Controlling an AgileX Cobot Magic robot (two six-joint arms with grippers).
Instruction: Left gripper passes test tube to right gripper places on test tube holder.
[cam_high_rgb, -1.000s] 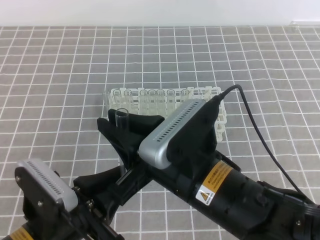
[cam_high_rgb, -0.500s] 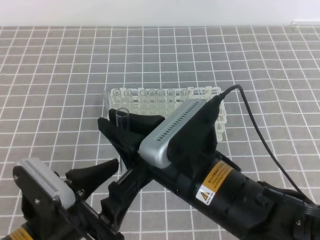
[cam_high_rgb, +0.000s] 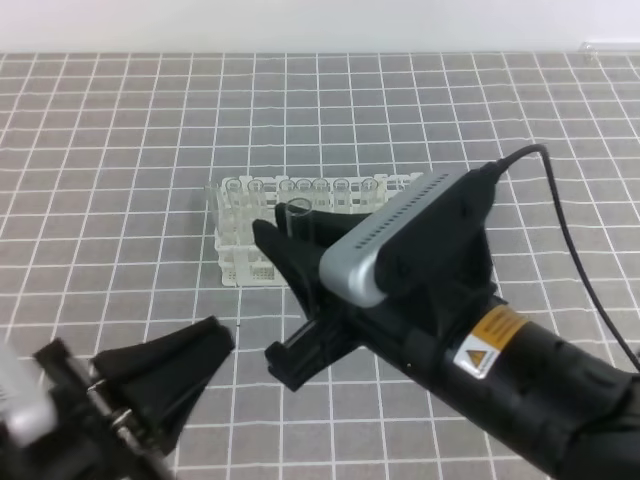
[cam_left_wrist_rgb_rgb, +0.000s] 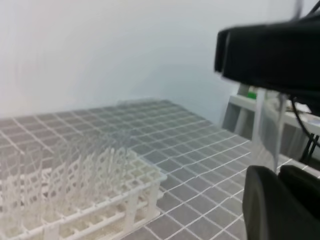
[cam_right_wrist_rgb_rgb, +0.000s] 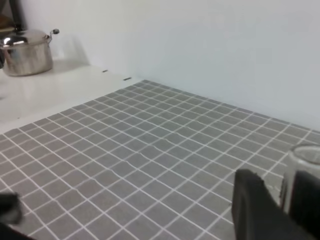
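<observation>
Black and bulky at the lower left of the high view, my left claw (cam_high_rgb: 170, 370) has its two fingers closed together with nothing between them; it hangs low over the grey tiled bench (cam_high_rgb: 120, 130), well clear of the tube. Up and to the right of it stands the test tube holder (cam_high_rgb: 245, 225), a white lattice rack resting on the bench, its right part hidden behind my other arm. From my left wrist camera the same rack (cam_left_wrist_rgb_rgb: 85, 185) fills the lower left, and the tube (cam_left_wrist_rgb_rgb: 267, 135) shows as a pale, blurred upright streak at the right, beneath the dark body of my other arm.

Further right, my right claw (cam_high_rgb: 296, 262) is clamped on the test tube (cam_high_rgb: 293, 213): the clear tube stands upright between its black fingers, its open round rim poking out above them, just in front of the rack and level with the rack's top row. Only the rim and a short stretch of glass show; the rest is covered by the fingers. In my right wrist view the tube's rim (cam_right_wrist_rgb_rgb: 306, 155) sits at the far right, pinched between the two dark fingers (cam_right_wrist_rgb_rgb: 255, 205). Away at that view's upper left, a steel pot (cam_right_wrist_rgb_rgb: 26, 51) sits on a white ledge
</observation>
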